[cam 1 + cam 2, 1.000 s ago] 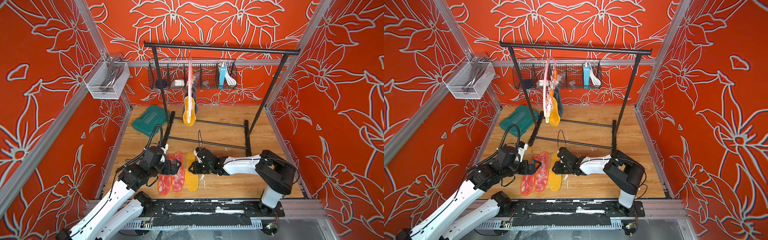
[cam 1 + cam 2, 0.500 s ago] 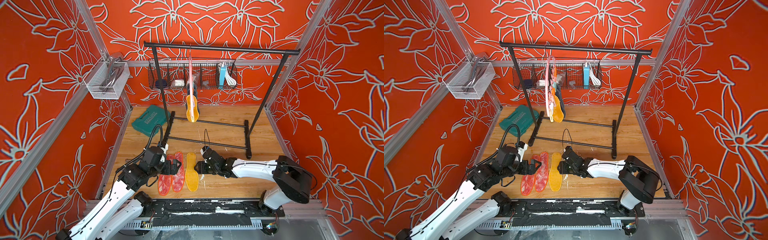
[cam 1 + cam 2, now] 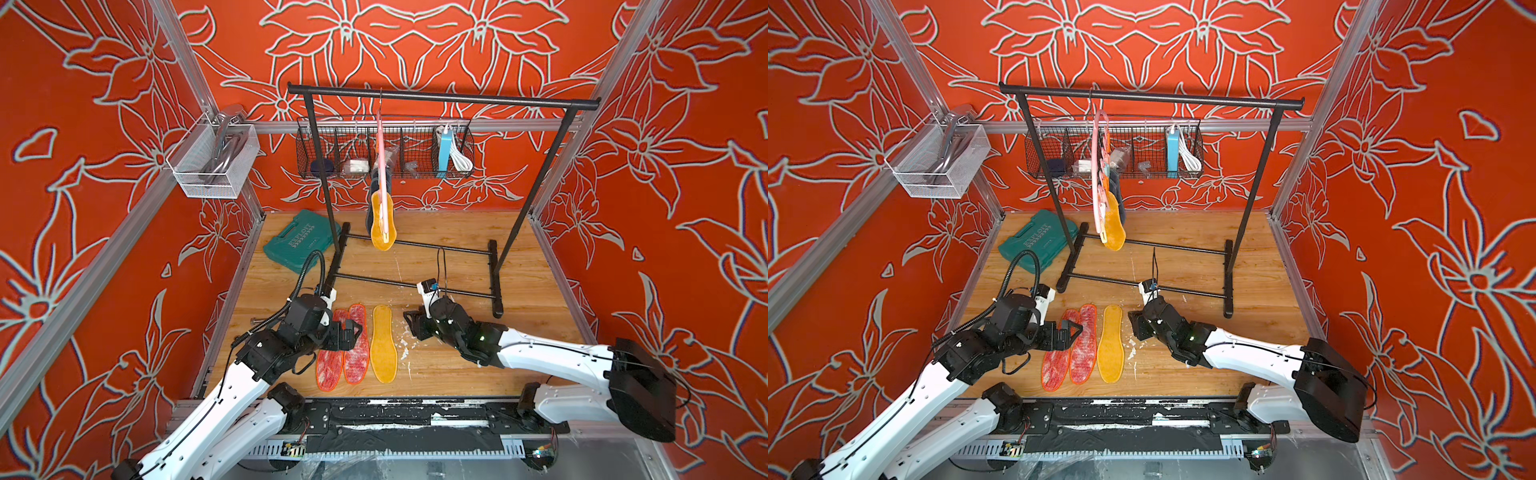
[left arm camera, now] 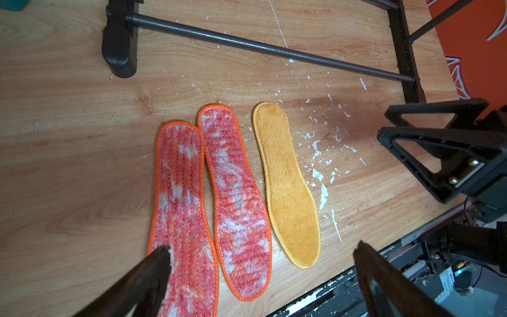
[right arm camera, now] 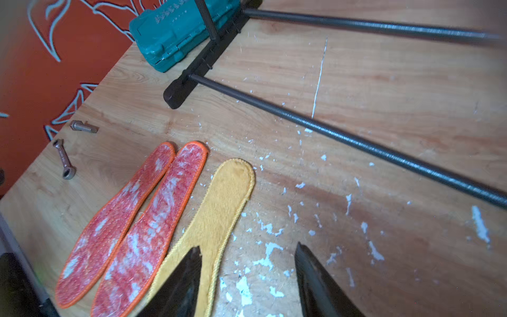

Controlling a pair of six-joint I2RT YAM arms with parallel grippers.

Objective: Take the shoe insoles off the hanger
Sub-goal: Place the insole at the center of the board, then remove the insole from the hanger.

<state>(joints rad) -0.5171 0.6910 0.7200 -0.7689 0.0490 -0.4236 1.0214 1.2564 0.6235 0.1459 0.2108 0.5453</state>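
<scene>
Black rack point(image 3: 440, 95) carries the pink hanger point(image 3: 380, 145); its hung insoles point(image 3: 376, 228) point down, long axis vertical. Left arm point(image 3: 232, 395) and right arm point(image 3: 552, 357) stretch low over the floor point(image 3: 436, 374). Two red insoles point(image 3: 356, 365) and a yellow insole point(image 3: 383, 345) lie flat, parallel, narrow ends toward the rack. Left gripper point(image 3: 351, 334) gapes wide above the red pair, empty; right gripper point(image 3: 410, 326) is partly open, empty, beside the yellow one.

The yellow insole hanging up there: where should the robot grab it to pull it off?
Take the yellow insole by its rounded lower end, which hangs loose by the pink hanger. Come in low from the robot's side, pinch its flat faces and pull down: it seems fastened only at the top.
</scene>
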